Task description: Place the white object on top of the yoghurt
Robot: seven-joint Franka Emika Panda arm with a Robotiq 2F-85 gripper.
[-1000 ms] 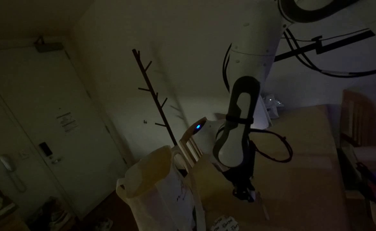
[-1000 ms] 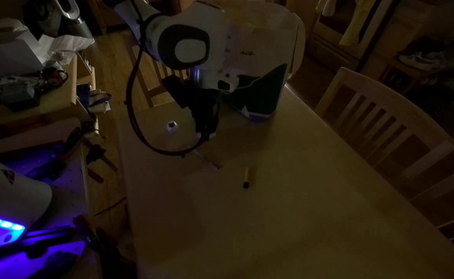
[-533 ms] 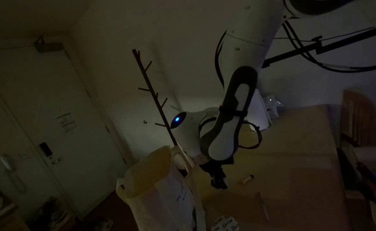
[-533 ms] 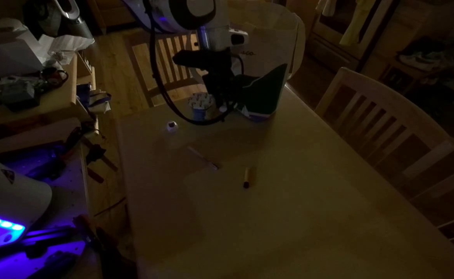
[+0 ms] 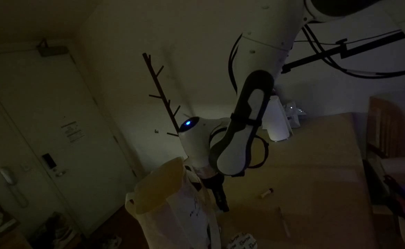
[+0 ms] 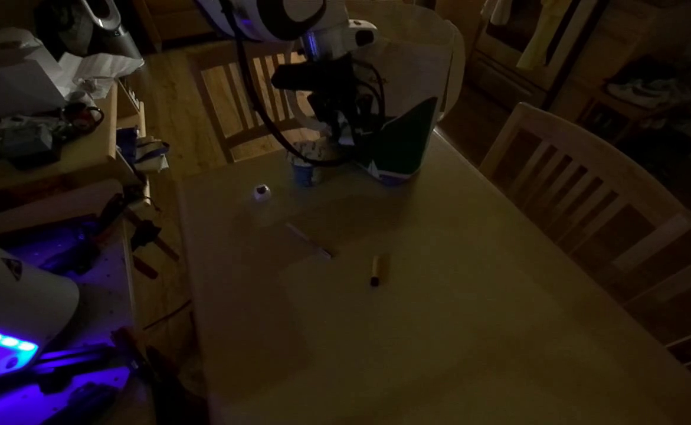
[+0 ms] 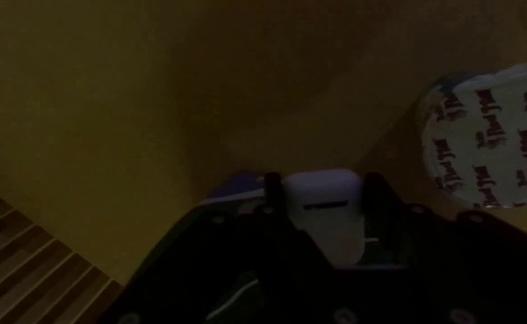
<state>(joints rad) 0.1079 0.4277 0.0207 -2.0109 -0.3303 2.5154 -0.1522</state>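
My gripper (image 7: 322,186) is shut on a small white rounded object (image 7: 331,225) with a dark slot, held between its two fingertips in the wrist view. In an exterior view the white object (image 6: 346,137) shows at the fingertips, above the table and in front of the bag. The yoghurt (image 7: 493,139) is a cup with a printed white lid, to the right of the gripper in the wrist view. In an exterior view the yoghurt (image 6: 305,171) stands upright on the table, beside and below the gripper. Its lid (image 5: 242,241) shows at the bottom edge in an exterior view.
A large paper bag (image 5: 174,211) with a green part (image 6: 401,144) stands close to the gripper. A thin stick (image 6: 310,240), a short marker (image 6: 375,270) and a small white item (image 6: 261,192) lie on the table (image 6: 439,342). Chairs (image 6: 593,189) stand around it.
My gripper has moved with the white object from above the stick towards the bag, and the wrist has turned. The yoghurt has come into view in an exterior view.
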